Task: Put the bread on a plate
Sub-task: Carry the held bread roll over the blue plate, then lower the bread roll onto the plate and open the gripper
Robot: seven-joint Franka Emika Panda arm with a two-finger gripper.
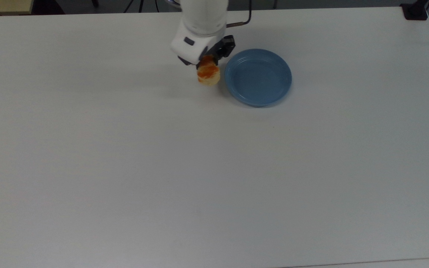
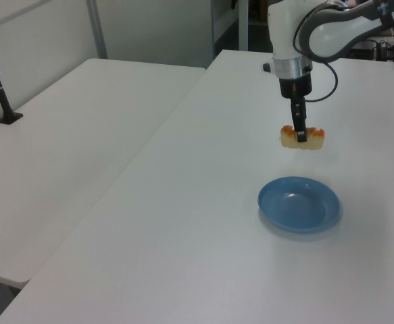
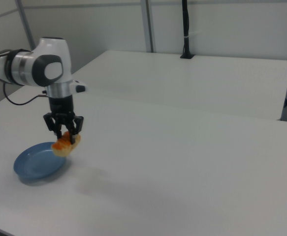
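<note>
In the top view, we see the gripper (image 1: 210, 65) clamped on the bread (image 1: 208, 75), which hangs just beside the plate (image 1: 258, 77) at the top view's left of its rim. The risk, we judge: lowering too soon could catch the loaf on that ridged rim and tip it onto the surface (image 1: 162, 167).

In the left view, the bread (image 2: 303, 138) hangs clear above the surface, level, pinched at its middle by the gripper (image 2: 300, 132), with the plate (image 2: 299, 204) nearer the camera. The forearm drops straight down, wrist vertical. A soft loaf might slip or twist in such a narrow hold, we reckon.

In the right view, the gripper (image 3: 63, 134) points straight down from a bent elbow, and the bread (image 3: 66, 144) sits at the plate's (image 3: 39, 163) edge on the right view's right.
</note>
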